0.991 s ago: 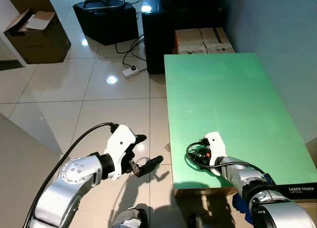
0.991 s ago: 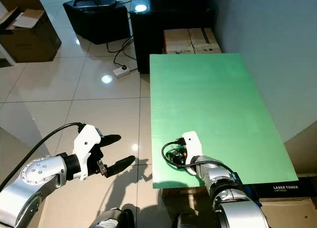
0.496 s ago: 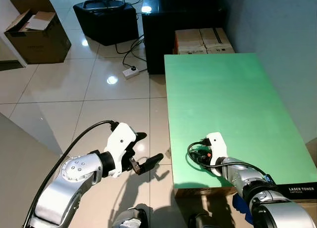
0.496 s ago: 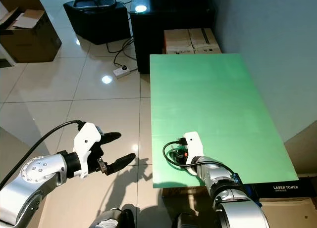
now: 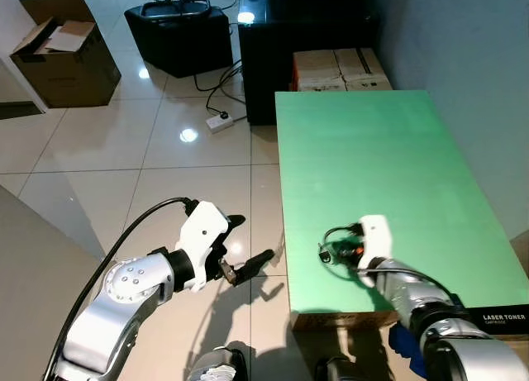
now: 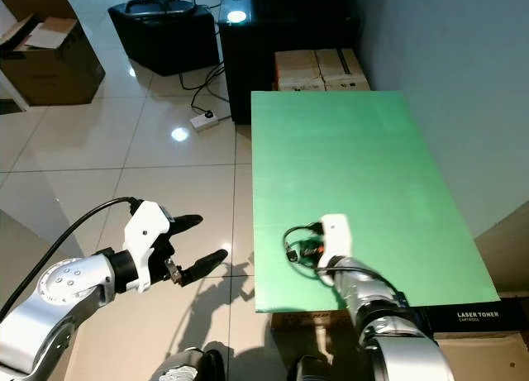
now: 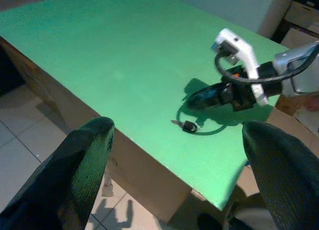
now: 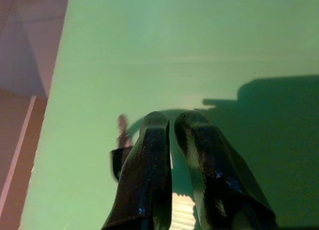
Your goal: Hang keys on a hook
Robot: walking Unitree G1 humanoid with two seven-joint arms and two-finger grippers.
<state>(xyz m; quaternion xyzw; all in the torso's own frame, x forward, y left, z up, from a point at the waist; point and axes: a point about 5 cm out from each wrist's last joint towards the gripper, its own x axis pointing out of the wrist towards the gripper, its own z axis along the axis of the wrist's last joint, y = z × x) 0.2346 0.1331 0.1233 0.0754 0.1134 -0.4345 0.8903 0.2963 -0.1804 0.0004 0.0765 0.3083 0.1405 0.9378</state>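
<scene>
A small dark key [image 7: 188, 125] on a thin ring lies near the tips of my right gripper [image 5: 339, 251], on the near left corner of the green table [image 5: 388, 158]. In the right wrist view the two black fingers [image 8: 149, 155] are pressed nearly together, and the key [image 8: 121, 125] shows just beside them. My left gripper [image 5: 250, 239] is open over the tiled floor, left of the table's front corner, with nothing between its fingers [image 7: 84, 160].
Cardboard boxes [image 5: 339, 67] and a black cabinet [image 5: 289, 26] stand behind the table. A power strip [image 5: 219, 121] with cables lies on the floor. An open carton [image 5: 62, 59] sits far left, a toner box [image 5: 504, 319] at my right.
My right gripper has shifted a little to the right and up from the table's edge. My left gripper edged slightly upward and stayed open.
</scene>
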